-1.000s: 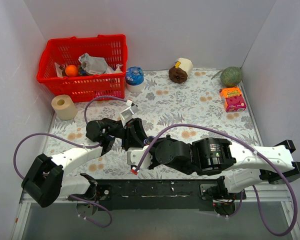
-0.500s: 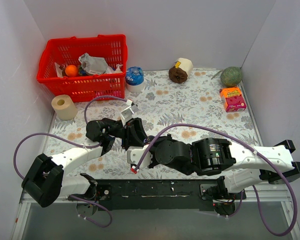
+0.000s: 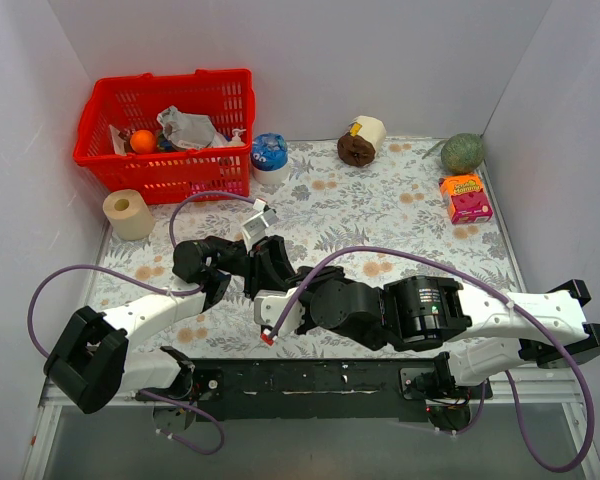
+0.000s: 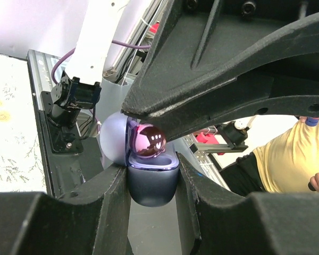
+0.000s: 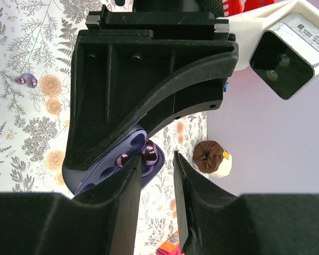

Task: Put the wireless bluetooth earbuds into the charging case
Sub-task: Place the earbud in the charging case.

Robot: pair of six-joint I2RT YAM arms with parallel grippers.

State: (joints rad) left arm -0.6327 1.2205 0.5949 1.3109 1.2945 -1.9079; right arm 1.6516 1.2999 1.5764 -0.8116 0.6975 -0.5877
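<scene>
charging case (image 4: 152, 186) in left pincer (image 4: 151, 164) points its open mouth outward.

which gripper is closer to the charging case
Left. The left gripper is clamped on the charging case; the right gripper hangs at its open top, not holding it.

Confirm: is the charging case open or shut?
Open. The charging case has its lid swung back, and a glossy purple earbud sits in the exposed base.

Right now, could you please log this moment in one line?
left pincer: shut on charging case | earbud: in case | right pincer: open
</scene>
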